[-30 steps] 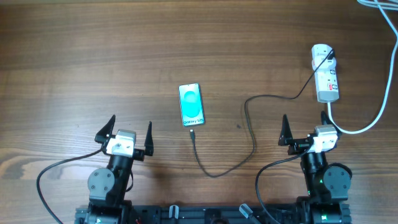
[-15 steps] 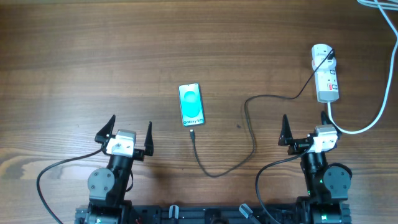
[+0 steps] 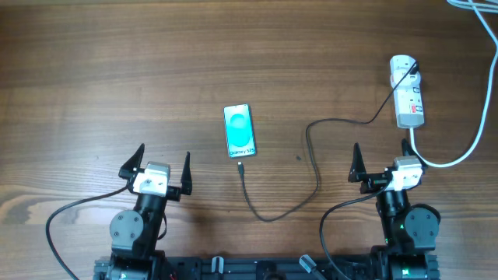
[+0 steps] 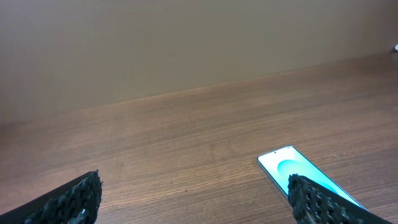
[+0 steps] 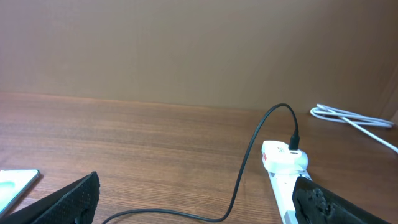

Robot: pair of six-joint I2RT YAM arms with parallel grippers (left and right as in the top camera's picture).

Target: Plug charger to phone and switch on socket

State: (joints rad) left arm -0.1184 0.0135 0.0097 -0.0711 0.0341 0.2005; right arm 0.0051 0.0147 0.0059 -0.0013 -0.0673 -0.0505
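Note:
The phone (image 3: 240, 131) lies flat mid-table, teal screen up, text end toward me; its corner shows in the left wrist view (image 4: 292, 169) and right wrist view (image 5: 13, 183). The charger, a thin black cable (image 3: 315, 167), runs from the socket (image 3: 407, 101) at the far right and loops to its connector tip (image 3: 240, 166), which lies just below the phone, apart from it. The cable (image 5: 249, 165) and socket (image 5: 285, 158) show in the right wrist view. My left gripper (image 3: 155, 168) is open and empty, left of the phone. My right gripper (image 3: 383, 163) is open and empty, below the socket.
A thicker white cable (image 3: 467, 152) leaves the socket's near end and curves up the right edge of the table; coils of it lie at the back right (image 5: 348, 116). A brown wall stands behind the table.

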